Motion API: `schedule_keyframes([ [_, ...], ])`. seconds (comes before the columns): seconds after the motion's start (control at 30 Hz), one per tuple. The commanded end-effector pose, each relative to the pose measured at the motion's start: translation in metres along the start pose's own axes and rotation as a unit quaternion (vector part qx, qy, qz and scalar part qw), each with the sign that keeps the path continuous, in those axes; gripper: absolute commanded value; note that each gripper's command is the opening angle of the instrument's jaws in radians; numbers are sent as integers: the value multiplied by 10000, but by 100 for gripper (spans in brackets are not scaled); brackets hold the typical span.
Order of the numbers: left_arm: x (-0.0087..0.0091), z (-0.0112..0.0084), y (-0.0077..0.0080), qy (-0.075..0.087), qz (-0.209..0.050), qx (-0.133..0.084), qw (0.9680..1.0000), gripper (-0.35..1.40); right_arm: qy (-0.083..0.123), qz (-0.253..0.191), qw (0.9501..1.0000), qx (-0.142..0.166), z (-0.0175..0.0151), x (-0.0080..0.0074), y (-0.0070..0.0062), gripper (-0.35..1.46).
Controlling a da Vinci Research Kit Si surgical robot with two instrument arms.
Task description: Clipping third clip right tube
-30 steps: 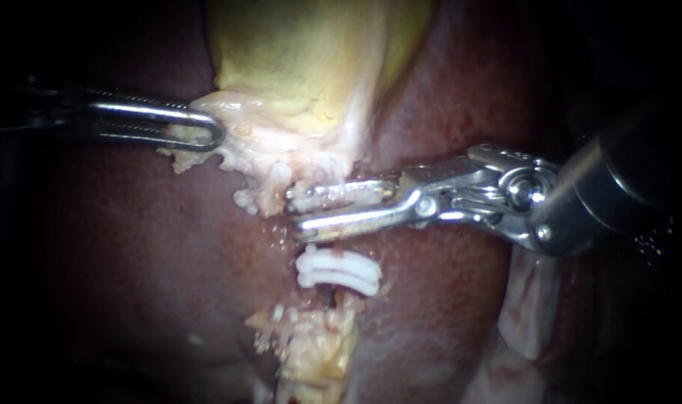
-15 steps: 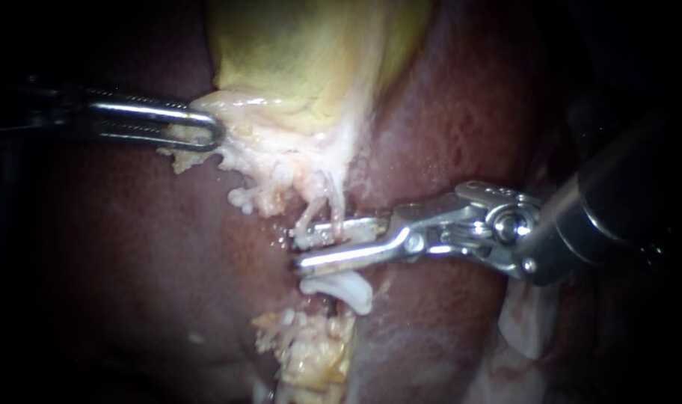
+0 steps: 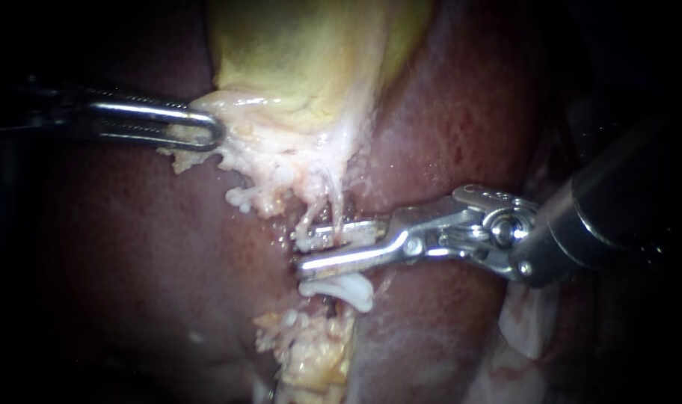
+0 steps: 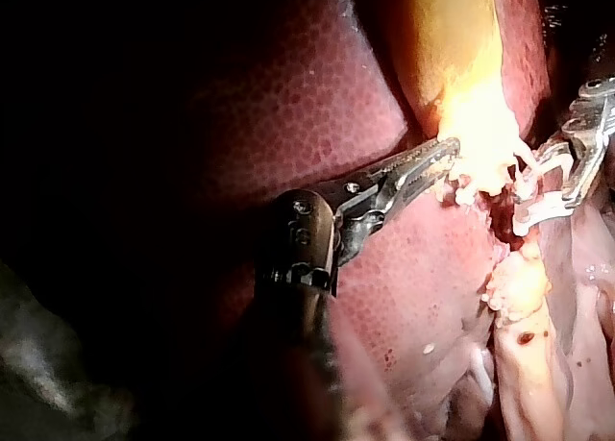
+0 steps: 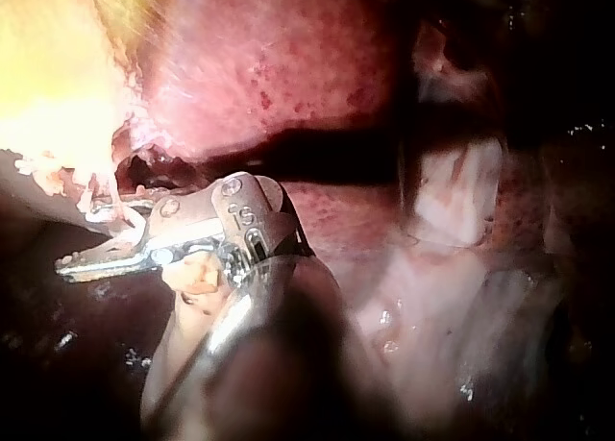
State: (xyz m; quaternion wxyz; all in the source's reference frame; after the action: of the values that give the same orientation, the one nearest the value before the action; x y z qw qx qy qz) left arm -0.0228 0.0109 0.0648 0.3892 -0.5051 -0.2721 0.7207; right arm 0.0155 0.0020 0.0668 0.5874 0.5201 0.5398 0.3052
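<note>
your right instrument [image 3: 300, 253] comes in sideways, its jaws slightly apart and straddling the tube [image 3: 333, 215]. the tube runs top to bottom across them, just above the white clip [image 3: 345, 288]. your left instrument [image 3: 212, 135], farther off, grips the gallbladder [image 3: 296, 60].

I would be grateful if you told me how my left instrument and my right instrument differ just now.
The left instrument has slim, looped jaws shut on pale tissue at the gallbladder edge; the right instrument has flat, solid jaws, open astride the tube. The left lies level; the right slants slightly. Both are shiny metal.
</note>
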Motion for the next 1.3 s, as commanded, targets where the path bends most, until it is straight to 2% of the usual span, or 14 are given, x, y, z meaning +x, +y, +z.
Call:
schedule_keyframes([
  [0.03,0,0,0,0,1,0,10000,-35,1,5,10000,1,0,1,0,37],
  [0.27,0,0,0,0,1,0,10000,-35,6,-15,10000,4,-3,5,2,39],
  [0.4,0,0,0,0,1,-1,10000,-35,-1,-278,9996,6,-2,8,4,42],
  [0.73,0,0,0,0,1,-1,10000,-35,51,-533,9985,-56,-6,15,9,44],
  [1.3,0,0,0,0,0,-1,10000,-35,81,-767,9970,-56,-9,26,6,44],
])
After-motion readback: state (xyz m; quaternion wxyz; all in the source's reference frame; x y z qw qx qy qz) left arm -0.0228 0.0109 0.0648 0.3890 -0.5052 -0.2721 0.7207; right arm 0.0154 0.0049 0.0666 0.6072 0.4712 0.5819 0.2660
